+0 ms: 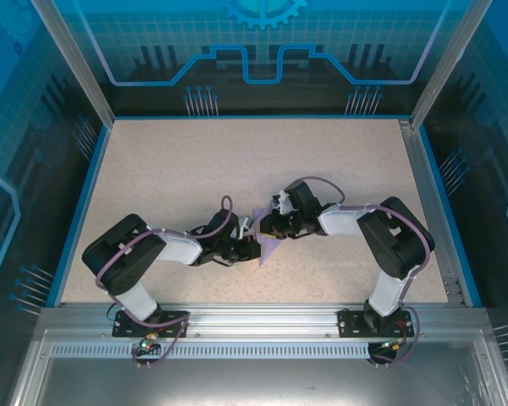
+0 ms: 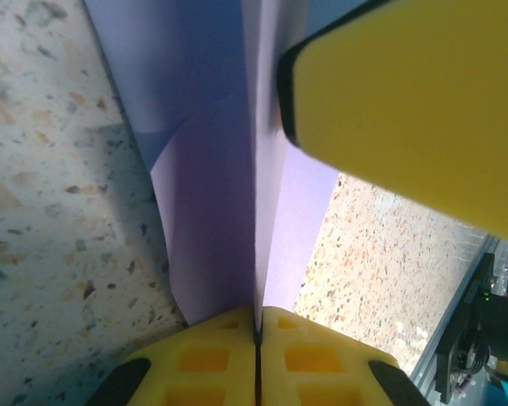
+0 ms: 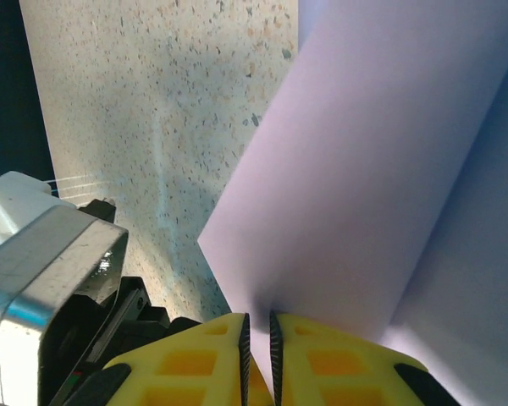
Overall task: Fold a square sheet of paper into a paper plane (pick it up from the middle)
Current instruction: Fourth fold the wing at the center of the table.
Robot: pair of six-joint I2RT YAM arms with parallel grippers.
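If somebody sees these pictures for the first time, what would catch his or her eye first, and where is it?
The pale purple sheet of paper stands out first, near the middle of the speckled table, as the only purple sheet there. The yellow-fingered left gripper is shut on it along what looks like a crease. The right gripper is at the same sheet, on the opposite side.

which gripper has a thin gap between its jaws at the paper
The right gripper: its jaws stand slightly apart at the paper, with the sheet showing between them. The left gripper's jaws press flush together on the paper.
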